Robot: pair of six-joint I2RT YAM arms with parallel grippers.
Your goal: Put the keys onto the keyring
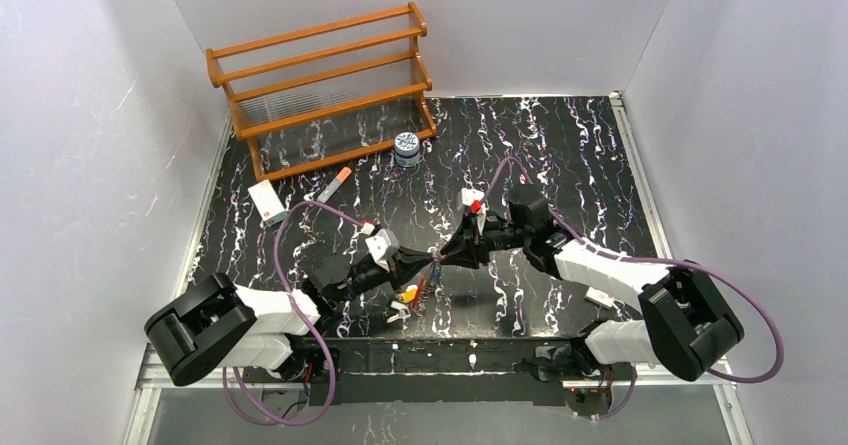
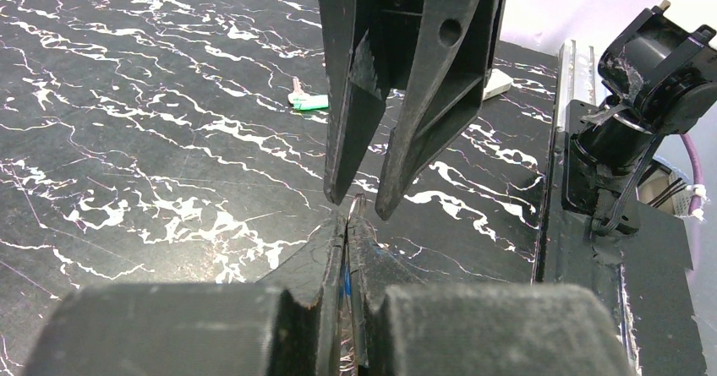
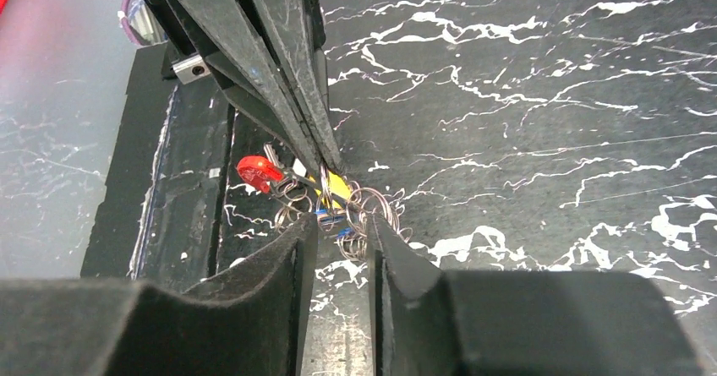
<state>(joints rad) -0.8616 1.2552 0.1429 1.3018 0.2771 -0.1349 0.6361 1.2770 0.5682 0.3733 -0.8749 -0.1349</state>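
My left gripper (image 2: 348, 220) is shut on the keyring (image 2: 356, 204), a thin silver wire loop that pokes out past its tips. A bit of blue shows between its fingers. In the right wrist view the same loop (image 3: 372, 211) hangs in coils with a blue key (image 3: 328, 219), a yellow key (image 3: 338, 187) and a red key (image 3: 258, 171) bunched under the left gripper (image 3: 326, 163). My right gripper (image 3: 338, 224) is open, its tips on either side of the coils, gripping nothing. Both grippers meet tip to tip (image 1: 437, 257) above the mat. A green key (image 2: 309, 100) lies apart on the mat.
A wooden rack (image 1: 325, 80) stands at the back left, with a blue-white jar (image 1: 406, 149) in front of it. An orange-tipped marker (image 1: 335, 185) and a white card (image 1: 266, 203) lie on the black marbled mat (image 1: 560, 155). Grey walls close in on three sides.
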